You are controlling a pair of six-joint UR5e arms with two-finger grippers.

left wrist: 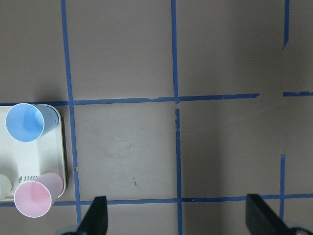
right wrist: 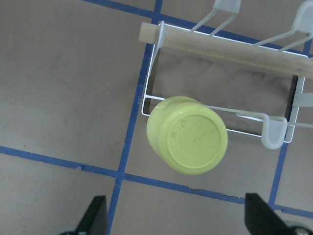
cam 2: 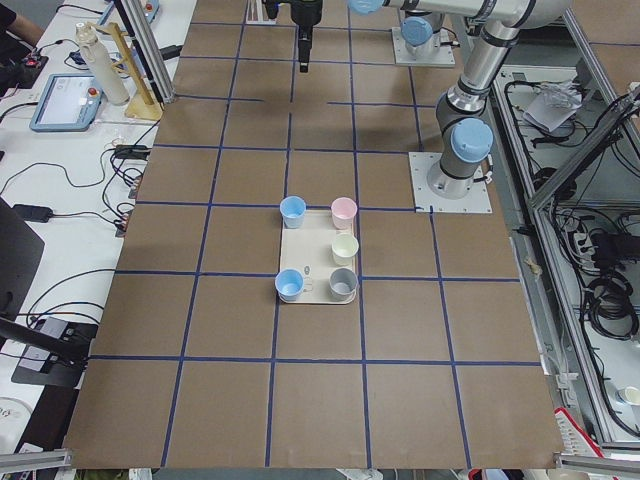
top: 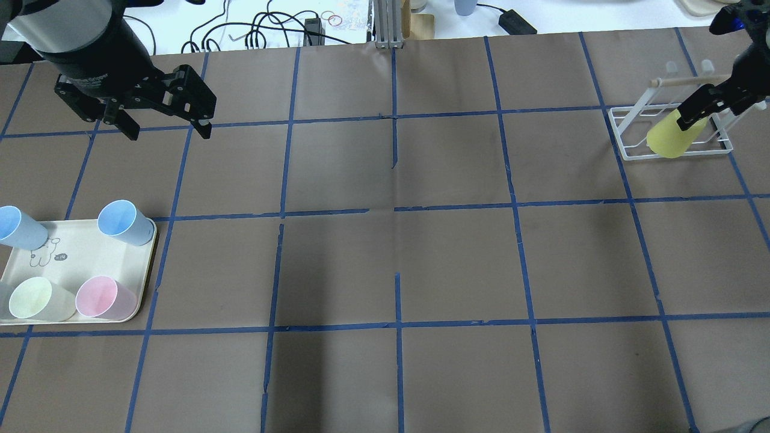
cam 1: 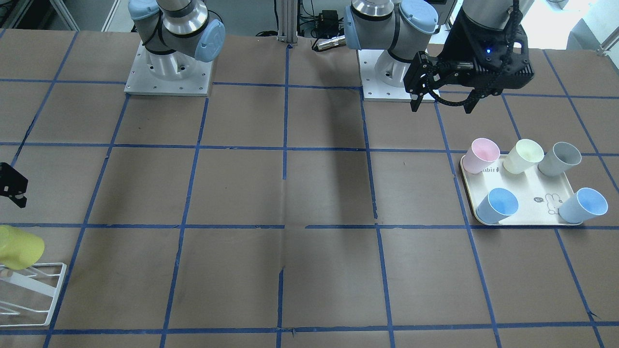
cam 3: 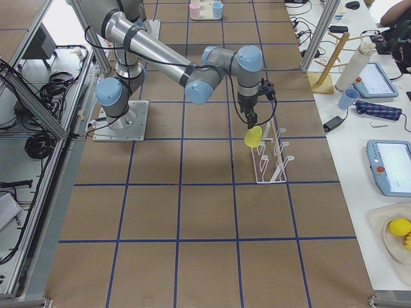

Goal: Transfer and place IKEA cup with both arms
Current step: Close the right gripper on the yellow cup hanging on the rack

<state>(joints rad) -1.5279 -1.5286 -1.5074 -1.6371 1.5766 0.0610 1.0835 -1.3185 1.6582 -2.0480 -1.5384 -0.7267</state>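
Note:
The yellow IKEA cup (right wrist: 188,134) hangs bottom-up and tilted on the white wire rack (right wrist: 220,41). It also shows in the overhead view (top: 671,139), the front view (cam 1: 17,247) and the right side view (cam 3: 253,136). My right gripper (right wrist: 178,220) is open just above the cup, its fingers spread wide and not touching it; it shows at the overhead view's far right (top: 707,108). My left gripper (top: 168,129) is open and empty, hovering above the table behind the tray (top: 90,252); the front view shows it too (cam 1: 441,104).
The cream tray (cam 1: 532,193) holds a pink cup (cam 1: 481,154), a pale cream-yellow cup (cam 1: 523,155), a grey cup (cam 1: 560,158) and two blue cups (cam 1: 498,205). The rack has a wooden bar and several wire pegs. Blue tape lines grid the brown table.

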